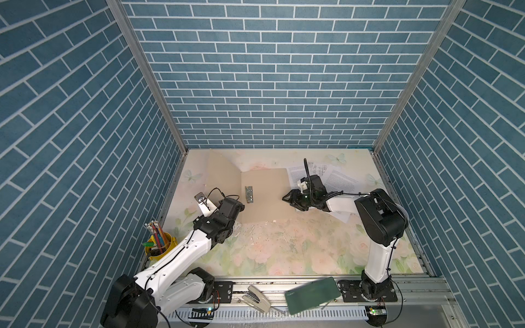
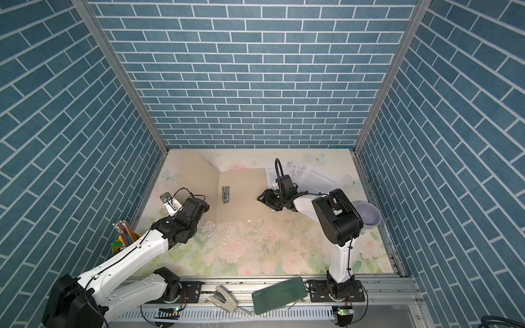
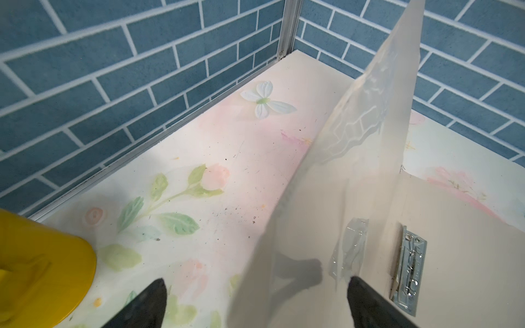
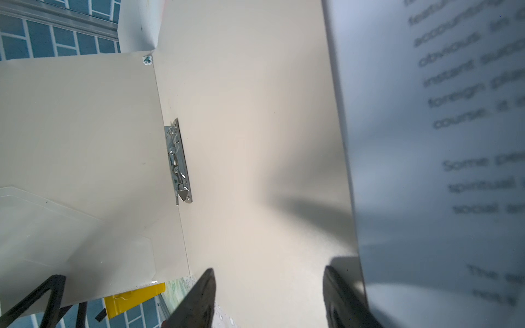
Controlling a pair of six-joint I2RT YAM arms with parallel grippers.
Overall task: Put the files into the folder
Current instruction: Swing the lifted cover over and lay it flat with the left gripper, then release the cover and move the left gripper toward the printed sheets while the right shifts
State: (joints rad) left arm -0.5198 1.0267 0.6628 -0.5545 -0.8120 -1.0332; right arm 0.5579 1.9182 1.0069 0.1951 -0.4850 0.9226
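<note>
Lying open at the back of the floral table (image 1: 284,250), the folder (image 1: 270,196) has its right panel flat and its left cover (image 1: 223,173) raised at a slant, with the silver clip (image 1: 249,194) just right of the fold. The left gripper (image 3: 255,279) is wide open in the left wrist view. Its dark fingers (image 3: 147,301) stand either side of the cover's near edge without pinching it, and their bases are cut off by the frame. In both top views the wrist hides those fingers.

The right gripper (image 4: 268,269) hangs over the flat panel's right edge, jaws parted, with bare card between them. A printed sheet looms beside one finger (too blurred and close to tell whether it touches). The files (image 1: 341,181) lie fanned just right of the folder, outside it. The right arm covers them in part, so their count is hard to make out.

A yellow pencil pot (image 1: 159,247) stands at the table's left edge. A mug (image 2: 368,217) shows behind the right arm in a top view.
</note>
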